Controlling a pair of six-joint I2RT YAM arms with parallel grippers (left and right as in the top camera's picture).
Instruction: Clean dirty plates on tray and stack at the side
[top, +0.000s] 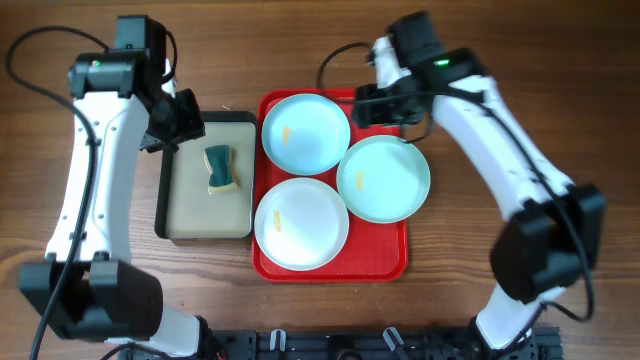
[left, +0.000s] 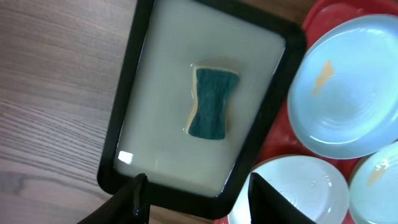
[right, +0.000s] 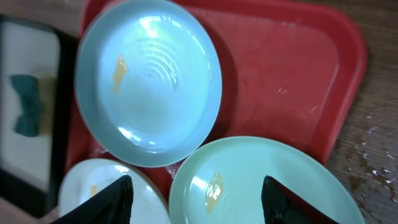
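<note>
We found all three plates (top: 305, 132) smeared on the red tray (top: 385, 255), none stacked aside, the sponge (top: 221, 168) untouched in its beige tray (top: 200, 215); left gripper (left: 198, 182) and right gripper (right: 198, 182) gaped, holding nothing.

Brown wooden desk (top: 250, 40).
Grain runs side to side under even light; a black rail (top: 330, 345) lines its near edge.
</note>
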